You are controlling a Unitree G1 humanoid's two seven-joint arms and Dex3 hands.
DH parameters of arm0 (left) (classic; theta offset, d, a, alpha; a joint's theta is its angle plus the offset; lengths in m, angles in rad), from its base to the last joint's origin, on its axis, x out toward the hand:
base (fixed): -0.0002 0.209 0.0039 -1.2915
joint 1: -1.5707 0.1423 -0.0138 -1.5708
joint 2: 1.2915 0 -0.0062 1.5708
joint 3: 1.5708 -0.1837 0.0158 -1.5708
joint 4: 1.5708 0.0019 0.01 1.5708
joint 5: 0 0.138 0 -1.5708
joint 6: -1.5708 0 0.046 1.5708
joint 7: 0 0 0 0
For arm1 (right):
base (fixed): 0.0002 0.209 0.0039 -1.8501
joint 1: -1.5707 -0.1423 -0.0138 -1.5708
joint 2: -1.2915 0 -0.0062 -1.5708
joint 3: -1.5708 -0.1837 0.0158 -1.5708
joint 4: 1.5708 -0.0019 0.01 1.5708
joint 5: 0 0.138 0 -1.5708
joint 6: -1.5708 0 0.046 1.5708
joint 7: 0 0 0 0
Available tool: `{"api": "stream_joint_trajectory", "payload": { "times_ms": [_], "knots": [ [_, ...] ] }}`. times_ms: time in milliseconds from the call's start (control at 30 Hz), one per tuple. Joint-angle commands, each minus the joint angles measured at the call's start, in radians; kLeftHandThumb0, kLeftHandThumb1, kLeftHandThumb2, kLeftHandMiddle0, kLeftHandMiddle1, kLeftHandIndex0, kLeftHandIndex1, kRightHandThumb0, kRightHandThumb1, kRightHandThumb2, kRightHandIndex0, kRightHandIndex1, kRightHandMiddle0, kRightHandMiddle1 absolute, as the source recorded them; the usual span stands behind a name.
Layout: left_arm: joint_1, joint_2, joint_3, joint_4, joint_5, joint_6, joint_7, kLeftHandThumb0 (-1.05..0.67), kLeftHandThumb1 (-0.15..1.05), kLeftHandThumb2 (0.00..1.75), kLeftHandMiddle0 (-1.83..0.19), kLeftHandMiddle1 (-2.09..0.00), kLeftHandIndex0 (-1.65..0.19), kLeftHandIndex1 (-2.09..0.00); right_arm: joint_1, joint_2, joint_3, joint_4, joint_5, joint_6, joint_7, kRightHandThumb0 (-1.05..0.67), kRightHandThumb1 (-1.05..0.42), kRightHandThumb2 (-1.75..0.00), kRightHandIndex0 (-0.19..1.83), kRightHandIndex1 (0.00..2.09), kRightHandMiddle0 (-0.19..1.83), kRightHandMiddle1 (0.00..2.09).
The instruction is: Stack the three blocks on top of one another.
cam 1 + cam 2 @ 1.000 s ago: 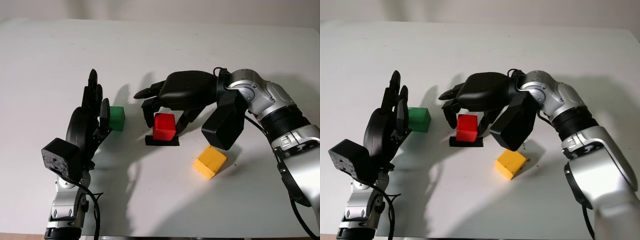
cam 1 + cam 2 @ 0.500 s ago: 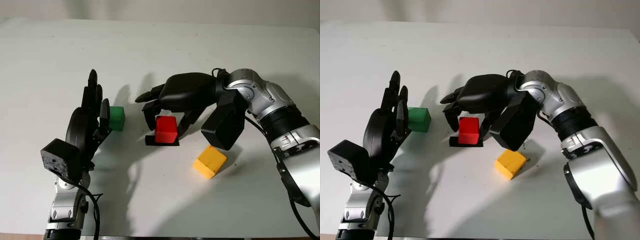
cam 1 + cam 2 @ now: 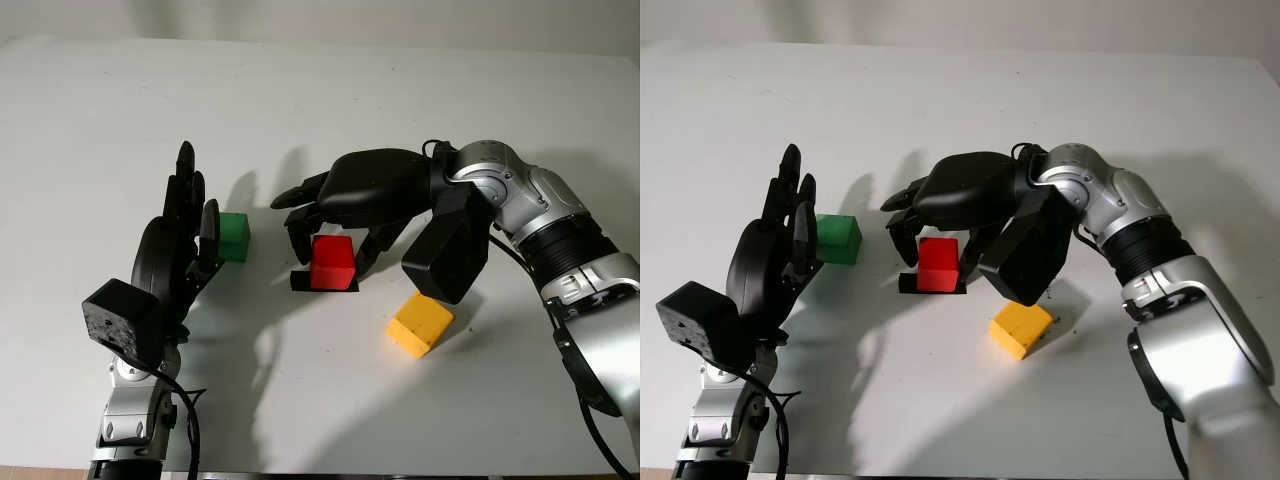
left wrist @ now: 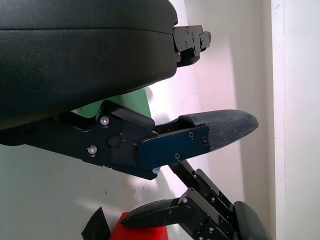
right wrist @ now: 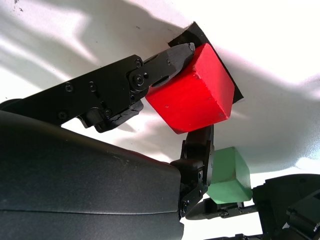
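The red block (image 3: 333, 262) stands on a small black mat (image 3: 305, 282) in the middle of the white table (image 3: 320, 90). My right hand (image 3: 331, 248) arches over it from the right, its fingers (image 5: 165, 57) closed on the block's sides (image 5: 192, 95). The green block (image 3: 233, 236) sits on the table to the left of the red one. My left hand (image 3: 195, 195) stands open and upright just left of the green block, not touching it. The yellow block (image 3: 420, 323) lies turned at an angle, nearer the front and under my right forearm.
The right arm's silver forearm (image 3: 545, 225) stretches in from the right edge above the yellow block. The left arm's wrist camera box (image 3: 118, 318) rises at the front left. Bare white table lies behind and in front of the blocks.
My right hand has come down a little with the red block, bringing it onto the black mat. The left hand, green block and yellow block have stayed put.
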Motion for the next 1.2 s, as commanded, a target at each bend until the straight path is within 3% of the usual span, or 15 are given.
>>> {"api": "stream_joint_trajectory", "payload": {
  "times_ms": [0,367,667,733,833,867,1000,1167],
  "knots": [
    [0.008,-0.005,-0.004,-0.018,-0.002,-0.002,0.000,-0.75,1.05,0.64,0.12,-0.05,0.12,-0.05,0.006,0.003,0.007,-0.009,-0.006,-0.009,-0.011,-0.45,-0.96,-0.05,0.19,0.05,0.40,1.44],
    [0.009,-0.007,-0.004,-0.016,0.004,-0.001,0.005,-0.75,1.05,0.65,0.12,-0.05,0.13,-0.05,0.012,-0.001,0.016,-0.011,-0.001,-0.004,0.000,-0.36,-1.03,-0.07,0.09,0.02,0.19,1.54],
    [0.009,-0.011,-0.005,-0.027,0.007,0.018,0.019,-0.77,1.05,0.63,0.10,-0.06,0.11,-0.06,-0.004,-0.015,0.039,-0.003,-0.044,-0.052,-0.001,-0.39,-1.00,-0.05,-0.06,0.01,-0.04,1.59],
    [0.008,-0.007,-0.007,-0.025,0.009,0.013,0.014,-0.75,1.05,0.65,0.10,-0.05,0.11,-0.06,-0.007,-0.016,0.042,-0.007,-0.048,-0.050,0.007,-0.43,-0.97,-0.05,-0.10,0.03,-0.08,1.30],
    [0.009,-0.006,-0.005,-0.024,0.006,0.013,0.009,-0.75,1.05,0.65,0.11,-0.05,0.12,-0.05,-0.017,-0.022,0.049,-0.014,-0.076,-0.057,0.005,-0.48,-0.96,-0.05,-0.17,0.04,-0.02,0.61],
    [0.009,-0.006,-0.005,-0.024,0.005,0.011,0.008,-0.75,1.05,0.65,0.11,-0.05,0.12,-0.05,-0.021,-0.026,0.051,-0.017,-0.090,-0.063,-0.003,-0.50,-0.97,-0.06,-0.18,0.02,-0.01,0.47],
    [0.009,-0.005,-0.002,-0.021,0.005,0.008,0.007,-0.76,1.05,0.64,0.11,-0.05,0.12,-0.05,-0.044,-0.042,0.059,-0.017,-0.144,-0.091,-0.029,-0.56,-0.97,-0.06,-0.19,0.00,-0.10,0.25],
    [0.012,-0.006,0.000,-0.024,-0.003,0.006,0.002,-0.76,1.05,0.63,0.10,-0.06,0.12,-0.05,-0.068,-0.084,0.045,-0.034,-0.142,-0.089,-0.012,-0.67,-0.88,-0.04,-0.19,0.00,-0.19,0.06]
  ]
}}
